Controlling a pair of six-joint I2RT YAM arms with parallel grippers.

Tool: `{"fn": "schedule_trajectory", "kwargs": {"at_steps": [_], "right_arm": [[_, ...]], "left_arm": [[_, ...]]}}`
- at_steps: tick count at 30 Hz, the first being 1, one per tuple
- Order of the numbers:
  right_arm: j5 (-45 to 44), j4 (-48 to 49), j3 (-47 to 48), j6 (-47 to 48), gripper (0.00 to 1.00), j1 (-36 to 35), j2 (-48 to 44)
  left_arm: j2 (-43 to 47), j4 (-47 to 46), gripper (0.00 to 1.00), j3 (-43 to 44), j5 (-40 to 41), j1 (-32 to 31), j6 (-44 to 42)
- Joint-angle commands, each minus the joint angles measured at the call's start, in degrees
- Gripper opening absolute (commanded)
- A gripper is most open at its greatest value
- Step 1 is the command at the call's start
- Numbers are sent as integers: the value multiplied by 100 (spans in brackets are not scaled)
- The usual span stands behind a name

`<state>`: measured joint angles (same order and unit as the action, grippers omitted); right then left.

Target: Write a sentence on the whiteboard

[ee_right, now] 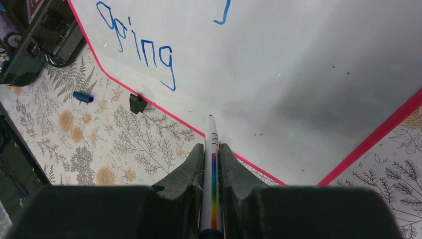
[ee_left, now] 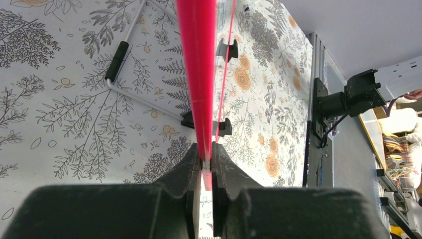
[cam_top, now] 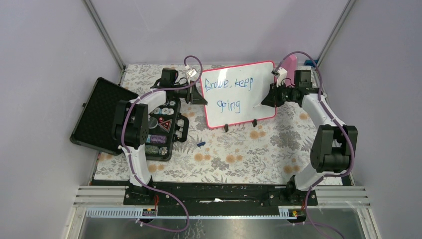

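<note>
The whiteboard [cam_top: 254, 82], white with a thin red-pink frame and black feet, stands upright at the table's back middle. Blue lettering [cam_top: 230, 84] on it reads about "Brave, keep going" in two lines. My left gripper [cam_top: 201, 94] is shut on the board's left edge; in the left wrist view the red frame edge [ee_left: 198, 74] runs up from between the jaws of this gripper [ee_left: 207, 158]. My right gripper [cam_top: 263, 101] is shut on a white marker [ee_right: 212, 149] with a rainbow stripe. Its tip touches or nearly touches the board [ee_right: 298, 74], right of the word "going" [ee_right: 144, 47].
An open black case [cam_top: 149, 127] with small items lies at the left. A blue marker cap [cam_top: 201, 144] lies on the floral cloth in front of the board and shows in the right wrist view [ee_right: 82, 96]. A solid pink object [cam_top: 289, 63] stands behind the board's right corner.
</note>
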<state>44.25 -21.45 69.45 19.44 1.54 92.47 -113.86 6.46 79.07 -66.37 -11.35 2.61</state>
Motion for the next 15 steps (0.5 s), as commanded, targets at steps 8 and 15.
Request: {"fn": "schedule_trajectory", "kwargs": {"at_steps": [8,15], "right_arm": [[139,255,173,-159,0,-24,217],[246,255,185,-218,0,-379,240]], "left_arm": [[-35,55,0,242,15,11,-217],[-22,42,0,258,32,10,-217]]}}
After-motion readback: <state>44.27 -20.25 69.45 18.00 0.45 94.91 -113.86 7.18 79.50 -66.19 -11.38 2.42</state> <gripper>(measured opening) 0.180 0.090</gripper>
